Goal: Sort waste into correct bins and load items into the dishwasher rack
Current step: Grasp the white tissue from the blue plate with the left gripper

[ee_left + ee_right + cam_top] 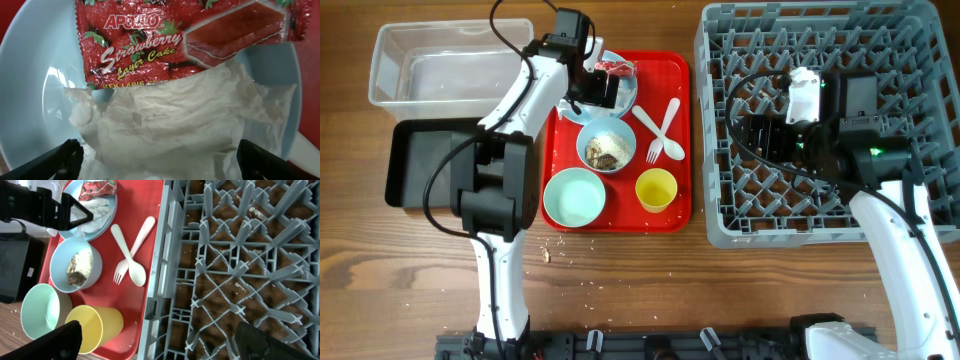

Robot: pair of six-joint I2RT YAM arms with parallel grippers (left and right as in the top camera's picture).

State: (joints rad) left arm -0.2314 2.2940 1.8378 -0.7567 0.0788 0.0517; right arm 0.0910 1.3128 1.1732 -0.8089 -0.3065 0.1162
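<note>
Left gripper (159, 162): fingers spread wide over tissue (180, 125) and wrapper (165, 35) on plate (30, 100). Right gripper (160, 344): spread wide above rack (240, 255) edge.

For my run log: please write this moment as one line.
left gripper: open, above tissue and wrapper on plate | right gripper: open, over rack

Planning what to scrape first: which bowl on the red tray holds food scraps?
The pale blue bowl beside the fork, with crumbly scraps inside; the mint bowl next to the yellow cup is empty.
</note>
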